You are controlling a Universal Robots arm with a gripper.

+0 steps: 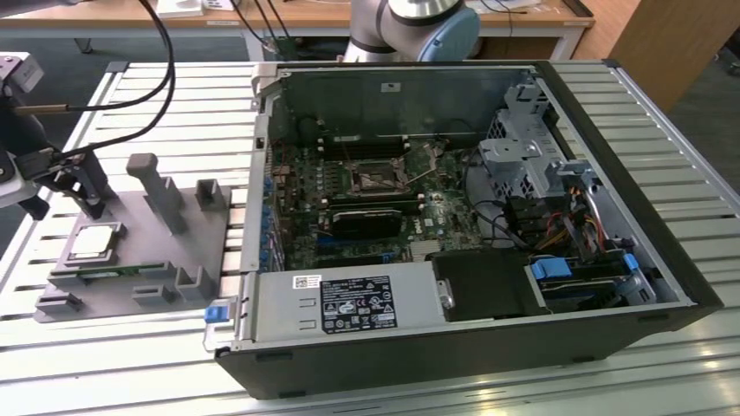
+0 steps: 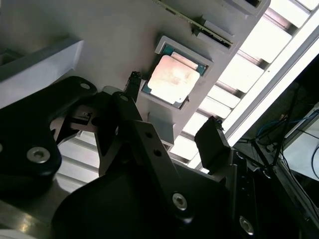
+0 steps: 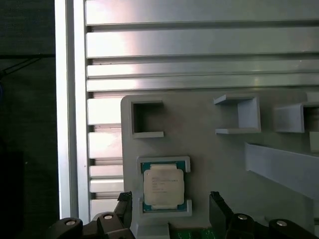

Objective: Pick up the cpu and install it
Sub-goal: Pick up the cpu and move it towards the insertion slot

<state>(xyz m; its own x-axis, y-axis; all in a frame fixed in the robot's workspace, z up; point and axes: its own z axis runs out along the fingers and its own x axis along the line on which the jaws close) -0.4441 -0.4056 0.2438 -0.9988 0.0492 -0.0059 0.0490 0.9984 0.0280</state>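
Cpu (image 3: 163, 185) lies flat in a framed nest on the grey tray (image 3: 214, 164), near the tray's edge. Gripper (image 3: 170, 211) hovers over it, fingers spread to either side. It looks light, stiff, thin, slick-topped and fragile; opposite side edges suit a pinch.

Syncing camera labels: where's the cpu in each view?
Exterior view: cpu in the grey holder plate, on the exterior view's left of the PC case.
First wrist view: cpu in its square pocket, open claw hovering above it.
Second wrist view: cpu in that pocket, beyond the claw.
Shared landmark: the grey holder plate.
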